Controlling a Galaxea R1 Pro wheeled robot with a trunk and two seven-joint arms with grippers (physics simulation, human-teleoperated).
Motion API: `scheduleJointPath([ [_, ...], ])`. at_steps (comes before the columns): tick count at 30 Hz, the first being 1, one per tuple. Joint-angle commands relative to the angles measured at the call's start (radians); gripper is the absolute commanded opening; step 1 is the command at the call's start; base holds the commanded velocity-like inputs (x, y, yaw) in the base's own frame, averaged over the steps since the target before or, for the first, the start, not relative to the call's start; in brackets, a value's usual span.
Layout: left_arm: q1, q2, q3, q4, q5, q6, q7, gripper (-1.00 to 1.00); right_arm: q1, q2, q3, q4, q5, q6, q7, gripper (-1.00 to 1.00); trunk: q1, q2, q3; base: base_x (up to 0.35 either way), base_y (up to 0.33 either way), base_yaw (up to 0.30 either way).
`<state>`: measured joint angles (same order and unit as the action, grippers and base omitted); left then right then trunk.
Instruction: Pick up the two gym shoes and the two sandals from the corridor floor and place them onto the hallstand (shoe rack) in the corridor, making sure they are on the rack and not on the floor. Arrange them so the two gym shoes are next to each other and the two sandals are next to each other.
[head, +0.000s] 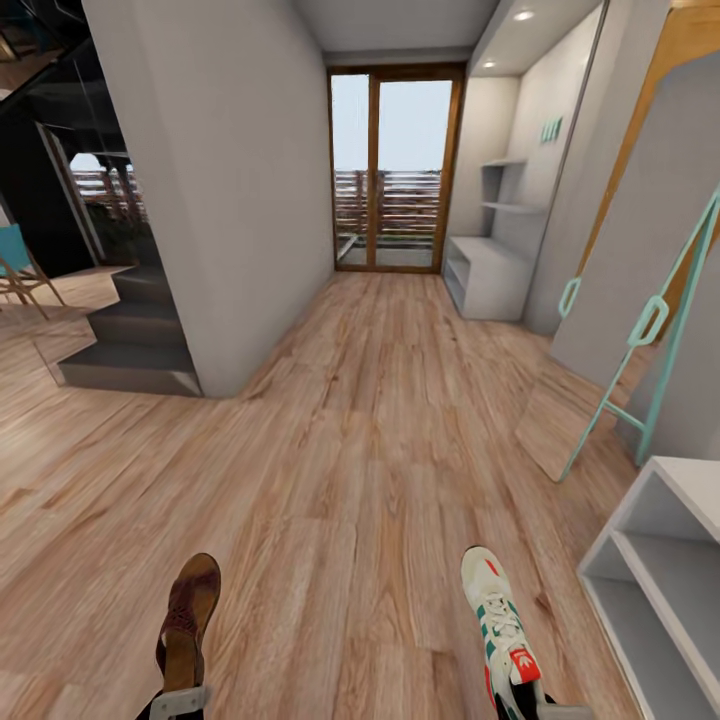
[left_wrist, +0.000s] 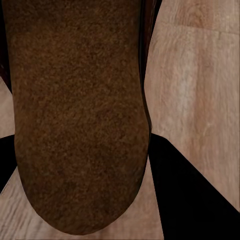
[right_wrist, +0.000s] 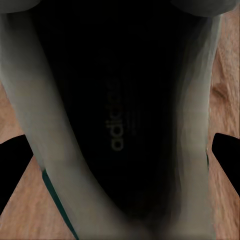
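On my left, my left claw (head: 178, 703) is closed on the heel end of a brown sandal (head: 188, 615), which I hold above the corridor floor (head: 340, 440) with its toe pointing ahead. On my right, my right claw (head: 545, 712) grips a white gym shoe (head: 498, 622) by its heel, toe forward too, its dark insole (right_wrist: 120, 115) close before my wrist camera. Further right, a pale grey shoe rack (head: 655, 590) stands beside me, another grey hallstand (head: 490, 270) far down the corridor.

corridor floor (head: 380, 430) | light wood planks | mirror frame (head: 640, 370) standing on it
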<state>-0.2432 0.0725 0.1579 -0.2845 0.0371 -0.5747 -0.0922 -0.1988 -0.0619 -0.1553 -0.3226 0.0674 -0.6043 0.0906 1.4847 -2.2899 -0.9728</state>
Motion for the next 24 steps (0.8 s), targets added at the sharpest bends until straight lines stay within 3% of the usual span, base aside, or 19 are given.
scheduleJointPath([
  [1, -0.001, 0.000, 0.006, 0.001, 0.001, -0.002, -0.008, -1.00, -0.001, 0.001, -0.009, 0.000, 0.006, -0.003, 0.007, -1.00, 0.000, 0.000, -0.001, 0.337, 0.080, 0.000],
  [24, -0.001, -0.002, 0.006, 0.002, 0.001, -0.002, -0.009, -1.00, -0.001, -0.001, -0.009, 0.000, 0.005, -0.003, 0.005, -1.00, 0.000, 0.000, -0.001, 0.336, 0.102, 0.000],
])
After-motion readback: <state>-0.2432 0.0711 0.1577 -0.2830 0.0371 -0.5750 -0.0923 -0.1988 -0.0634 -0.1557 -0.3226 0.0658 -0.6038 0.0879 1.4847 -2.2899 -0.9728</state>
